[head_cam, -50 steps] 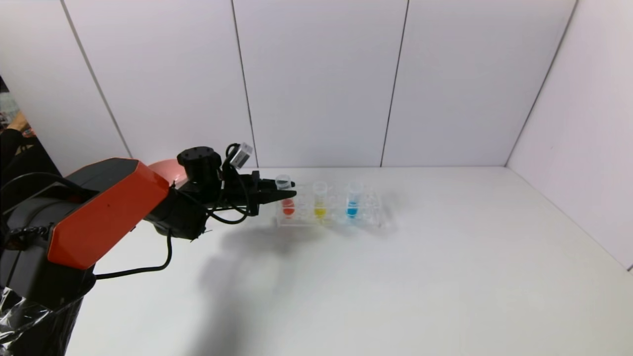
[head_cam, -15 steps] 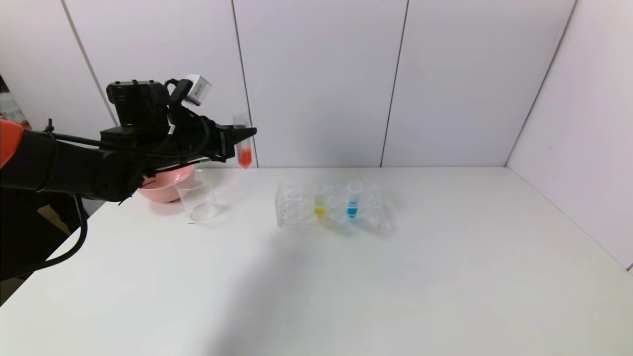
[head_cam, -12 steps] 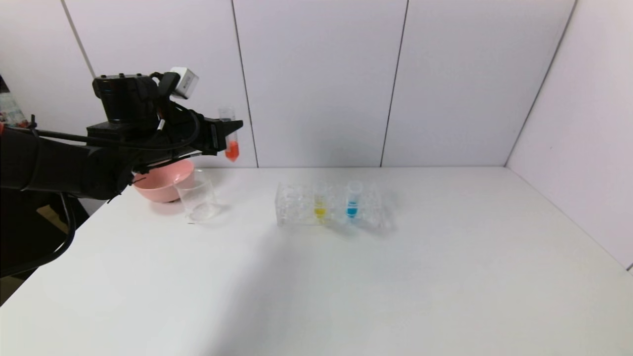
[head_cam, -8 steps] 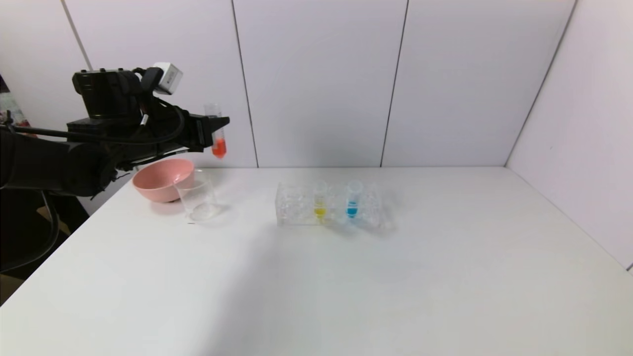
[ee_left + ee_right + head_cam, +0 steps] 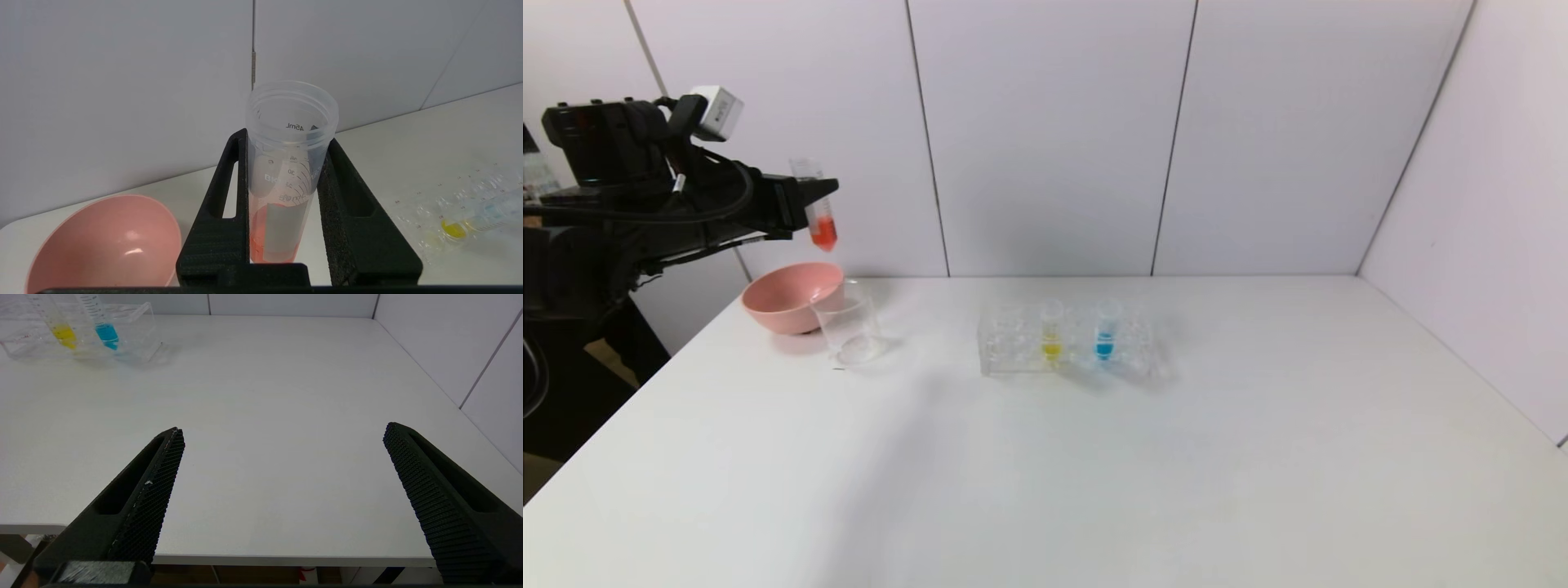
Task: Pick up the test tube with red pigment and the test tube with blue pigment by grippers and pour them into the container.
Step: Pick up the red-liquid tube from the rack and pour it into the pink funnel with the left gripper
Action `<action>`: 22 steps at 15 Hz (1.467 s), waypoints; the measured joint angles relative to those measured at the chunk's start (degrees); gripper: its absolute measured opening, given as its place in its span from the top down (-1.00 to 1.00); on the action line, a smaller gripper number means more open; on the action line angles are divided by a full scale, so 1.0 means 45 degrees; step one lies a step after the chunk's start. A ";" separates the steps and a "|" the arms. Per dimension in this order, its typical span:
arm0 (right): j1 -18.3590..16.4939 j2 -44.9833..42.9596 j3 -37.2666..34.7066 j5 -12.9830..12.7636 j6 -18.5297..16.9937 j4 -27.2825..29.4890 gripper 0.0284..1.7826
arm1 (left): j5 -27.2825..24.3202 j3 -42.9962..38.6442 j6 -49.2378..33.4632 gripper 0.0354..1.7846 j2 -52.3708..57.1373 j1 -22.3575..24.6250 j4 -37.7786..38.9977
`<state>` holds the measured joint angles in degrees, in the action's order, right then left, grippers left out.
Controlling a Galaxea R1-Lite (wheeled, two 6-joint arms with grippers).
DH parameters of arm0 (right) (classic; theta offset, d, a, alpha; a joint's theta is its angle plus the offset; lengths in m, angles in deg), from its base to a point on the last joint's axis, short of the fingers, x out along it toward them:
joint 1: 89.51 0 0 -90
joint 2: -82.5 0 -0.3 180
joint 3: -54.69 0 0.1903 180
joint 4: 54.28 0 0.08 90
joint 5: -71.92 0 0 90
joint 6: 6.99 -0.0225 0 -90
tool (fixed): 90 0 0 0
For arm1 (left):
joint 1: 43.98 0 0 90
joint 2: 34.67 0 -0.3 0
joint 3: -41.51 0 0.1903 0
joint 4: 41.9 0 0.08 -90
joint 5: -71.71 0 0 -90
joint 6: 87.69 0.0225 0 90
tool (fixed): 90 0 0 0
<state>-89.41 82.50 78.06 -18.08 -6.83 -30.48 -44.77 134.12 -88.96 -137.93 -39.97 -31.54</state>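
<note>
1. Nearest, the right gripper [image 5: 282,490] is parked off the near table edge, its jaws spread wide with nothing between them.
2. Farther back, the test tube with blue pigment [image 5: 1104,331] is seen upright in the clear rack [image 5: 1066,339], beside a yellow tube [image 5: 1052,333].
3. The container [image 5: 848,322] stands empty just beside the pink bowl [image 5: 788,296].
4. Above them, the test tube with red pigment [image 5: 817,204] is clamped upright by the left gripper [image 5: 810,204].
5. Liquid could be spilled into the bowl or onto the table if the tube were tipped while misaligned with the narrow beaker mouth; the smooth tube could also slip while tilted.
</note>
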 joint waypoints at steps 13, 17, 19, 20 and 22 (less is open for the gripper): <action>-0.0005 0.0000 0.0000 0.0000 -0.0005 0.0000 -0.99 | -0.0547 -0.0382 -0.0116 0.45 0.0106 0.2165 0.0092; -0.0005 0.0000 0.0000 0.0000 0.0000 0.0000 -0.99 | -0.0563 -0.0498 -0.0108 0.45 0.0106 0.2281 0.0165; -0.0005 0.0000 0.0000 0.0000 0.0000 0.0000 -0.99 | -0.0591 -0.0498 -0.0073 0.45 0.0100 0.2311 0.0173; -0.0005 0.0000 0.0000 0.0000 0.0000 0.0000 -0.99 | -0.0675 -0.0498 -0.0046 0.45 0.0098 0.2368 0.0173; -0.0005 0.0000 0.0000 0.0000 0.0000 0.0000 -0.99 | -0.1135 -0.0479 -0.0035 0.45 0.0098 0.2530 0.0160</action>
<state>-89.44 82.50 78.06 -18.08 -6.83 -30.48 -49.87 131.96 -89.12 -137.49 -28.59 -30.82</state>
